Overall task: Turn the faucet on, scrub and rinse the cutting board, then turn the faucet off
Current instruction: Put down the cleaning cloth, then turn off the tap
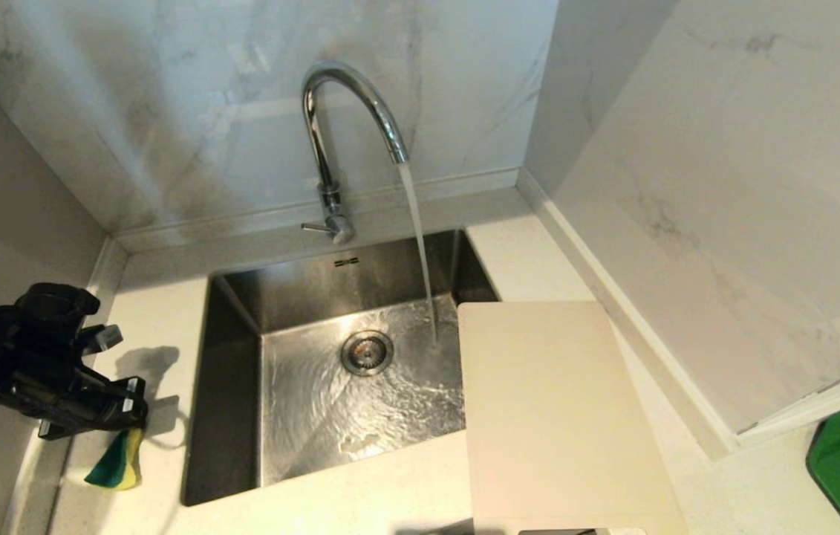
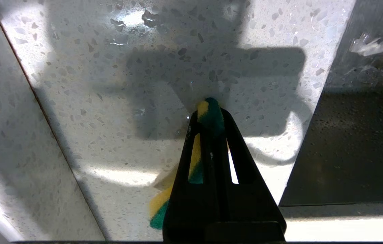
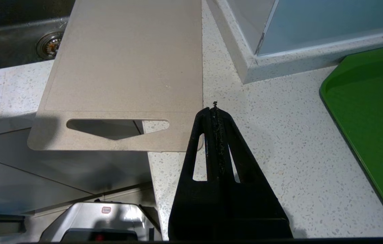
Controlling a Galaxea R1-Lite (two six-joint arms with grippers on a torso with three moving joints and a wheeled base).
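Water streams from the arched chrome faucet [image 1: 349, 111] into the steel sink [image 1: 230, 416]; the smooth beige cutting board [image 1: 553, 416] overlaps its right rim, while the left gripper [image 1: 130, 423] pinches a soft green-yellow sponge [image 1: 119, 462] and the right gripper [image 3: 215, 110] is closed, empty

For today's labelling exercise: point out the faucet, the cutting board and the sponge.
faucet [image 1: 316, 141]: head view, upright chrome neck.
cutting board [image 1: 553, 416]: head view, middle of flat top.
sponge [image 1: 116, 464]: head view, green-and-yellow body hanging below the left gripper [image 1: 126, 416].
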